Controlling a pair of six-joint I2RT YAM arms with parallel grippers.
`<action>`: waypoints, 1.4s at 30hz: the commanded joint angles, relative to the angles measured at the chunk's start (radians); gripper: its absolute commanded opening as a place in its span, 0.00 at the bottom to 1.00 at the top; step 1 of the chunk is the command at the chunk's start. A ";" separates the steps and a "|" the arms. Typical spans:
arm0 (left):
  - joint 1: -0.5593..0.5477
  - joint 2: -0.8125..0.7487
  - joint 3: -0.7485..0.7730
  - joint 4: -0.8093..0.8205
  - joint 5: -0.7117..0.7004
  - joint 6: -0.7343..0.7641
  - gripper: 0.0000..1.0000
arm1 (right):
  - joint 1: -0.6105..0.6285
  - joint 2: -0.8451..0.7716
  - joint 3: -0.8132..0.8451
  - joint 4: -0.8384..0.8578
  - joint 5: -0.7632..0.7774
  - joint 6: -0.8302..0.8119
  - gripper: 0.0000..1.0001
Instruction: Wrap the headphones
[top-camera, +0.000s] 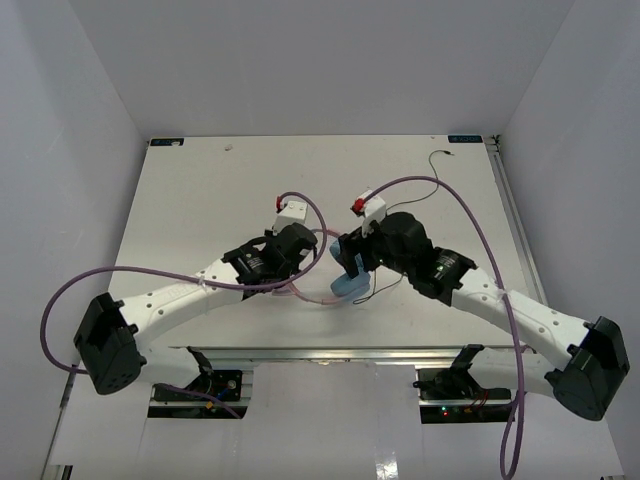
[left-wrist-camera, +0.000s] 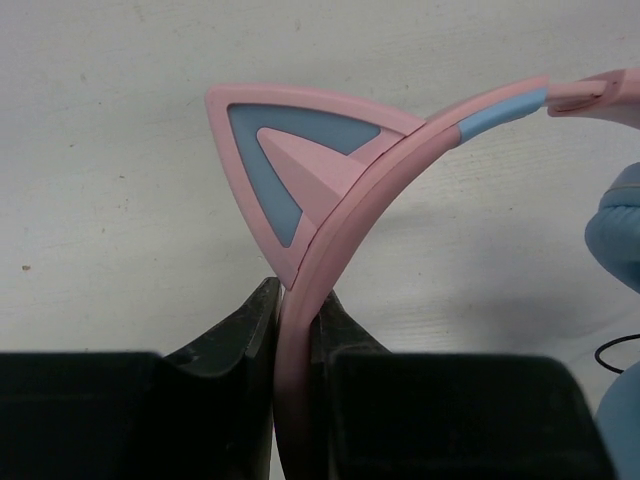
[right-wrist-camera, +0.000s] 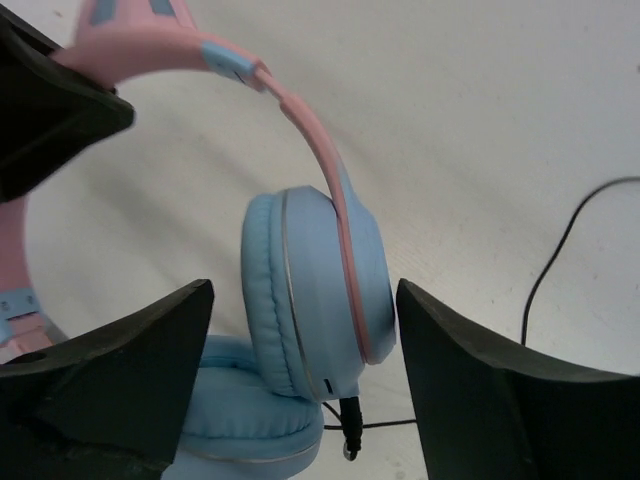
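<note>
Headphones (top-camera: 348, 285) at mid-surface (top-camera: 200, 180), between the arms. Left claw (left-wrist-camera: 297, 310) is clamped on the pink headband (left-wrist-camera: 400, 150). Right claw (right-wrist-camera: 303, 300), jaws apart, straddles one upright ear cup (right-wrist-camera: 310, 250). The loose cable (right-wrist-camera: 560, 250) lies toward the right arm's side.

A white table (top-camera: 200, 190) spread under and around the left hand (left-wrist-camera: 298, 305) and the right hand (top-camera: 350, 265). Far beyond them, a teal tag (top-camera: 166, 141) sat at the table's far-left corner and a second teal tag (top-camera: 464, 138) at its far-right corner. Pale walls (top-camera: 300, 60) rose beyond and on both sides. A metal rail (top-camera: 330, 353) ran along the table's near edge. A tiny brown speck (left-wrist-camera: 26, 267) lay well left of the left hand.
</note>
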 joint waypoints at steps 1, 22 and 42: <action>-0.004 -0.165 0.079 -0.031 -0.077 -0.068 0.00 | 0.005 -0.118 0.128 0.016 -0.110 -0.068 0.87; -0.002 -0.505 0.339 -0.243 -0.062 -0.079 0.00 | 0.003 -0.424 -0.263 0.203 -0.314 -0.232 0.84; -0.002 -0.491 0.362 -0.218 -0.024 -0.069 0.00 | 0.002 -0.347 -0.489 0.631 -0.600 -0.219 0.75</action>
